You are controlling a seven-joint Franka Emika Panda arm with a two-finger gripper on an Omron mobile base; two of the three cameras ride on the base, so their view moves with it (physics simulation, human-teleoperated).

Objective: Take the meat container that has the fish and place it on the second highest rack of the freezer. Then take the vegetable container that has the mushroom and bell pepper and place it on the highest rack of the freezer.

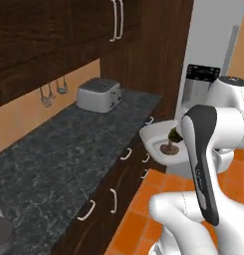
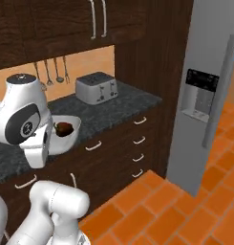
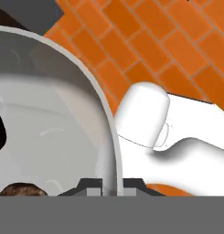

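1. The gripper [image 3: 106, 185] is cut off at the bottom of the hand view; its dark finger tips are seen pinched tight on the thick rim of the vegetable container [image 3: 49, 114].
2. From the left base view, the near side of the vegetable container [image 1: 156, 134] is hidden behind the white arm; it is held in the air beside the counter's [image 1: 68, 149] edge, in front of the freezer [image 1: 213, 45].
3. The mushroom [image 1: 169, 148], a brown lump, is made out inside the container; the bell pepper [image 2: 64, 127] is glimpsed as a dark red blur.
4. The container is rounded, smooth, white-grey; the counter is speckled dark stone.
5. The freezer, silver-grey and closed, is seen with a long bar handle [image 2: 218, 95].
6. A metal toaster [image 1: 98, 94] is seen farther back on the counter.
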